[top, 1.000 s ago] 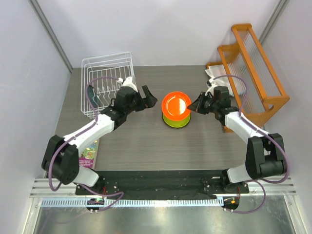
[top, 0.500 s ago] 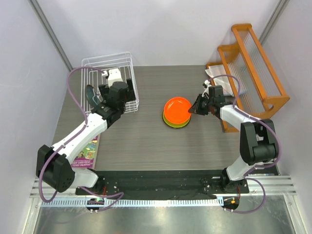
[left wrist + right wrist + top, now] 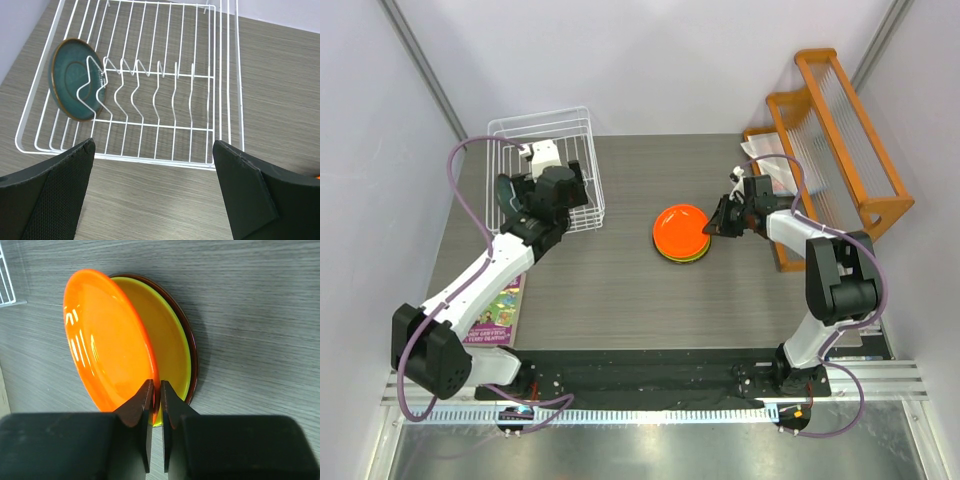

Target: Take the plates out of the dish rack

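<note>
Left gripper (image 3: 151,172) gapes wide; right gripper (image 3: 156,392) pinched almost closed, both arms extended.

Grey wood-grain table (image 3: 620,290) between pale lilac walls (image 3: 660,60)

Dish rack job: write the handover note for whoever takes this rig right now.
Left gripper: open, holding nothing, hovering at the near edge of the dish rack.
Right gripper: closed on the rim of the orange plate.
Done: orange plate on top of the lime green plate and the dark red plate, stacked mid-table.
Left: the dark teal plate stands in the rack's end slot. Release the orange plate, then fetch the teal one.
</note>
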{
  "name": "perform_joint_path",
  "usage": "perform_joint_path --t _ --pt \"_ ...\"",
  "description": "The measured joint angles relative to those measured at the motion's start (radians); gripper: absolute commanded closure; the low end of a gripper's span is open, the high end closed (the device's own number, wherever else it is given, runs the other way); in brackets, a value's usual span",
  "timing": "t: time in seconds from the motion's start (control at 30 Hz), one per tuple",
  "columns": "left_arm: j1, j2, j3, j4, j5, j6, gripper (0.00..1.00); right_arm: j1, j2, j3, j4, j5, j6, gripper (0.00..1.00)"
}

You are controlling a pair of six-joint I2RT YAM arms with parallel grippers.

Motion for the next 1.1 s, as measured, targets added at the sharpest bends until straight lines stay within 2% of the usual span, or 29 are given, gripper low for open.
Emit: perform_joint_path --t 0.2,0.37,0.63,0.9,0.97,1.03,1.1 --pt "0.028 -0.012 0.000 -0.011 0.000 0.000 0.00 0.000 0.001 0.013 -0.016 -0.011 -0.007 0.47" --pt "0.055 -0.020 0.000 -0.013 0.004 -0.002 0.00 0.000 0.001 0.031 -0.040 -0.014 -0.022 0.36" --pt "0.142 -0.019 0.000 -0.018 0.036 -0.007 0.01 0.005 -0.022 0.078 -0.141 0.089 -0.059 0.34" --pt "0.312 0.016 0.000 -0.003 0.089 -0.007 0.00 0.009 -0.117 0.083 -0.195 0.217 -0.082 0.34" --pt "0.350 0.052 0.001 0.011 0.101 -0.007 0.03 0.009 -0.125 0.083 -0.195 0.230 -0.084 0.34" --pt "0.386 0.098 0.002 0.027 0.124 -0.005 0.11 0.008 -0.124 0.083 -0.200 0.236 -0.084 0.34" --pt "0.414 0.147 0.006 0.040 0.145 -0.005 0.12 0.009 -0.124 0.083 -0.205 0.238 -0.084 0.34"
